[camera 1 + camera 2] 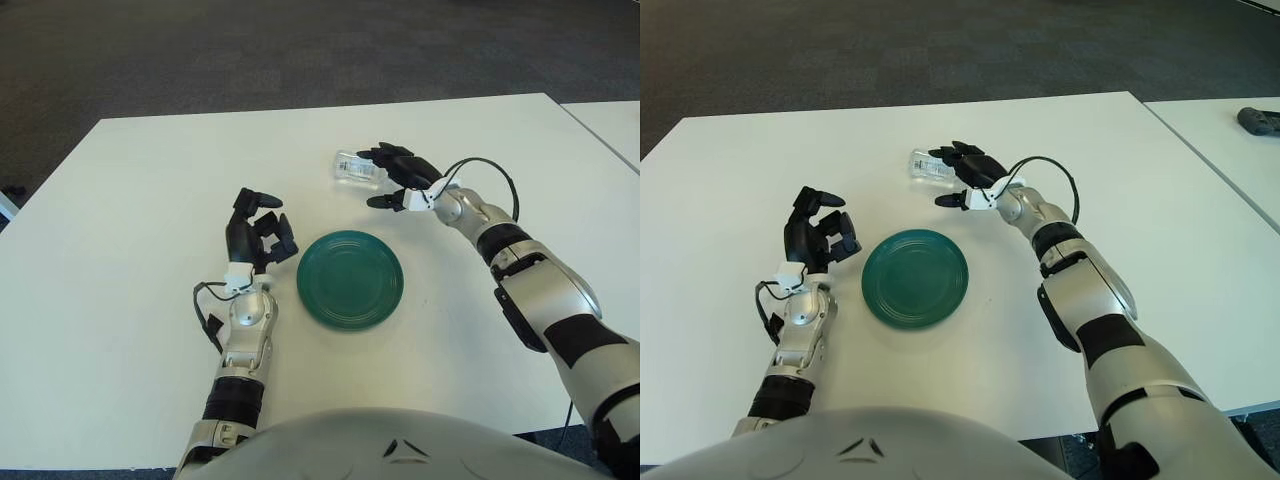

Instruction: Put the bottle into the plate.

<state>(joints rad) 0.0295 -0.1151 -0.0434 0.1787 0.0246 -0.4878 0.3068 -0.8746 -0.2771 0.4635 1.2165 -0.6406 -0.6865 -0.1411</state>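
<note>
Bottle (354, 167) lies on its side beyond the plate (350, 279), long axis left-right. Right hand (397, 178) fingers are open beside it, not gripping. Left hand (258, 235), loosely curled, holds nothing. Right eye view alone shows a dark object (1262, 121) on a neighbouring table.

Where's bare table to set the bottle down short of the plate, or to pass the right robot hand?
Bare table lies right of the plate, below the right robot hand, which reaches the bottle. The strip between bottle and plate is also bare. Left of the plate it is tight: the left robot hand shows beside its rim.
</note>
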